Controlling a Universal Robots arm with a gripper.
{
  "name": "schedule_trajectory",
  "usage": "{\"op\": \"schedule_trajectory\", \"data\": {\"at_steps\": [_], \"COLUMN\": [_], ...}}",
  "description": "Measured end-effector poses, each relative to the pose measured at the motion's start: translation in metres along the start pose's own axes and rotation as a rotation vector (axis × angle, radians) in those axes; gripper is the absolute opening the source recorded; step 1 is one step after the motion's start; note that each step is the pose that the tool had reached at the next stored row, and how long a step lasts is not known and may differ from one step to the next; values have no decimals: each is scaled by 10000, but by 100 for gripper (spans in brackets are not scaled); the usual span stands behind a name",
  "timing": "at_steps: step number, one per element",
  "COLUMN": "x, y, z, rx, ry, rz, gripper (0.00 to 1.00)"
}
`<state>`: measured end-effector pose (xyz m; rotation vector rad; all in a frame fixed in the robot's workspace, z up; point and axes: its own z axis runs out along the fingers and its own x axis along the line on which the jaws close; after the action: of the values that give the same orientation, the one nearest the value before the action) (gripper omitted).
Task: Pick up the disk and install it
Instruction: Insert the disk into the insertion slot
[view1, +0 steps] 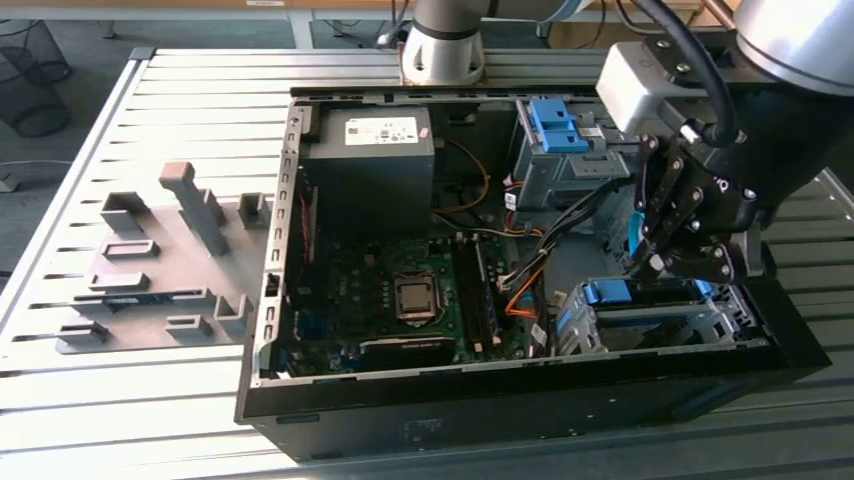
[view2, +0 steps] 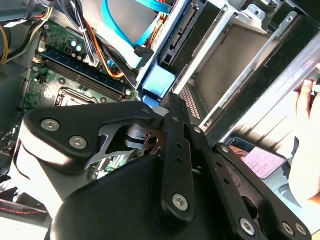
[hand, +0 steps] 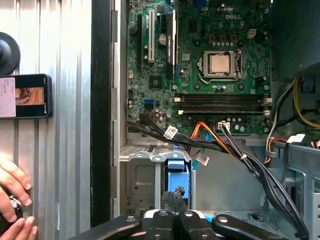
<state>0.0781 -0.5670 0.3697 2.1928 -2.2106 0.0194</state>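
Observation:
The disk sits in the metal drive cage at the near right corner of the open computer case, with its blue carrier end facing up. That blue end also appears in the first wrist view and as a pale blue tab in the second wrist view. My gripper reaches down toward the middle of the carrier. Its fingers are closed just above the blue edge in both wrist views. The drive's metal body is hidden inside the cage.
Cable bundles run from the motherboard close past the cage. A second cage with a blue bracket and the grey power supply stand at the back. Outside the case wall lie a phone and a person's hand. A grey fixture plate is on the exterior view's left.

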Motion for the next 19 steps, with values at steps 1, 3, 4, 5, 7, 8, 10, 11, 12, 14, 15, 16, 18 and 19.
{"op": "schedule_trajectory", "data": {"at_steps": [1,3,4,5,7,8,10,11,12,14,15,16,18,19], "x": [-1,-2,-2,-2,-2,-2,-2,-2,-2,-2,-2,-2,-2,-2], "y": [0,-1,-1,-1,-1,-1,0,0,-1,-1,-1,-1,0,-1], "z": [18,54,68,67,67,69,68,69,69,69,68,69,69,69], "rx": [0,0,0,0,0,0,0,0,0,0,0,0,0,0], "ry": [0,0,0,0,-17,-27,-42,-50,-58,-74,-82,-90,-104,-112], "rz": [-3,-5,-6,-7,-8,-9,-10,-10,-11,-13,-13,-13,-14,-15], "gripper": [11,11,11,11,11,11,11,11,11,11,11,11,11,11]}}
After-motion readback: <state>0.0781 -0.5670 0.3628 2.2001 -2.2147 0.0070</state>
